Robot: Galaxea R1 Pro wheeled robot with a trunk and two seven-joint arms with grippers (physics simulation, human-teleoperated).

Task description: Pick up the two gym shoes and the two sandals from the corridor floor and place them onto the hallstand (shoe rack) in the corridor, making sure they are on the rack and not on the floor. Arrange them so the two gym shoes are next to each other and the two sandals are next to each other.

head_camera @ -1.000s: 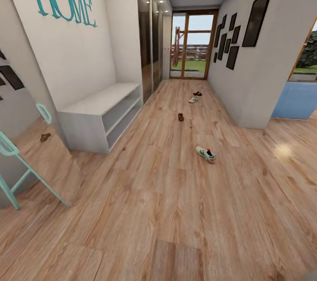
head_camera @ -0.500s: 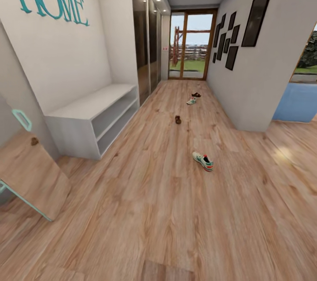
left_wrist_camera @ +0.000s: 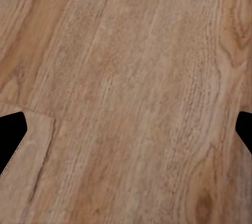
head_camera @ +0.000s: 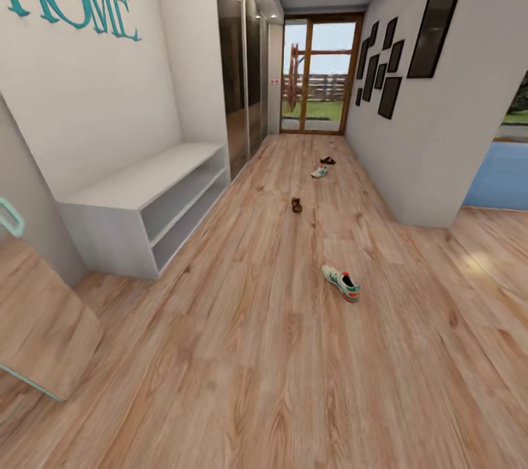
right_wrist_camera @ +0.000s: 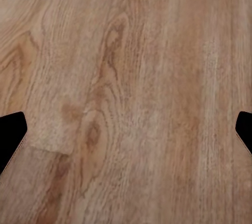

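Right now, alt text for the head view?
Four shoes lie scattered on the wood corridor floor: a near gym shoe, a sandal, then another gym shoe and sandal toward the glass door. The white hallstand stands left, its shelves empty.

Wood floor (head_camera: 242, 351) w/ 2 sneakers (head_camera: 341, 283), 2 sandals (head_camera: 296, 205).

Flat black, angular fingertips (left_wrist_camera: 11, 137) of each pincer, wedge-shaped, unmarked, at both edges of each wrist view.
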